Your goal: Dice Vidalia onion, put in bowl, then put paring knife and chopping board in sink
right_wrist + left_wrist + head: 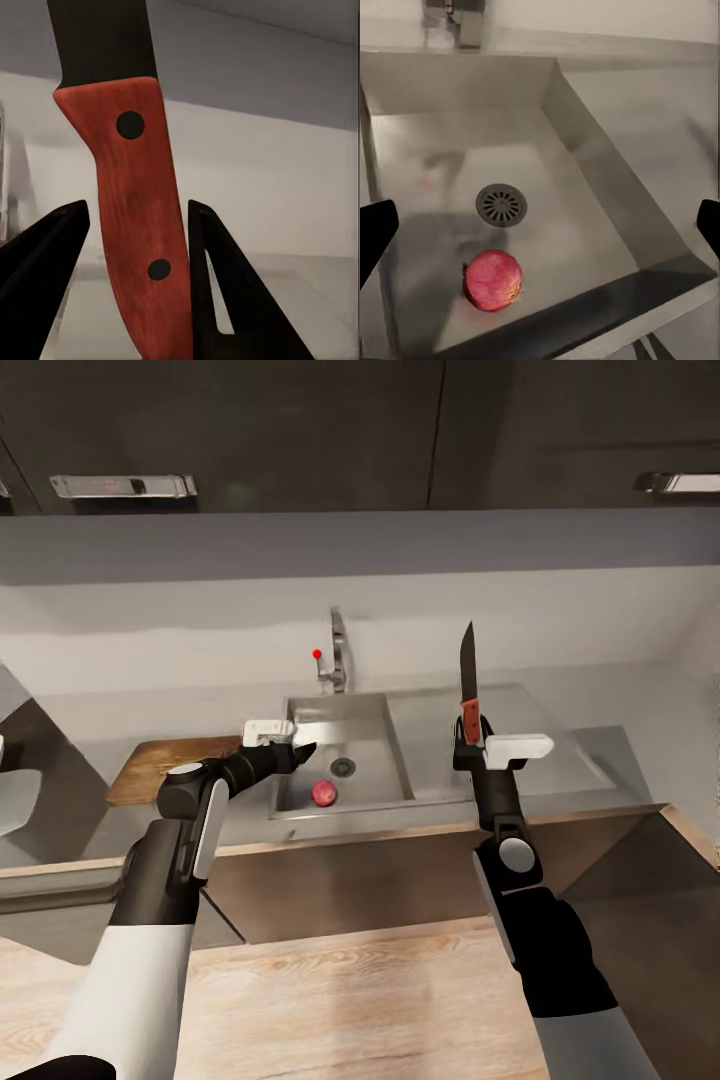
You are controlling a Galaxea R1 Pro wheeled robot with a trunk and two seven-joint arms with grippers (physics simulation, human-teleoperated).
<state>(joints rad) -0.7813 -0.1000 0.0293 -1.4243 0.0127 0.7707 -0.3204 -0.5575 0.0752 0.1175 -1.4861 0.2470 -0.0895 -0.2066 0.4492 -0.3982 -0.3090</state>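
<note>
My left gripper (306, 751) spread wide over sink (390, 705), onion (493, 280) below near drain. Right gripper (470, 735) clamps paring knife (467, 680), blade pointing up.

Overall light: soft and even, medium bright, no strong single source.
Upper cabinets (300, 430): dark, almost no detail; two handles catch a pale shine.
Wall (200, 610): bright at its lower part, with a grey shadow band under the cabinets.
Countertop (590, 745): glossy, with pale blurred reflections.
Sink (607, 172): soft grey reflections on the steel; a dim shadow lies beside the onion (493, 280).
Sharpness: head view is slightly soft, with blocky compression marks at edges.
Right wrist view: knife (139, 217) handle is close and rather soft; background is a smooth blur.
Distortion: not noticeable at the edges.
</note>
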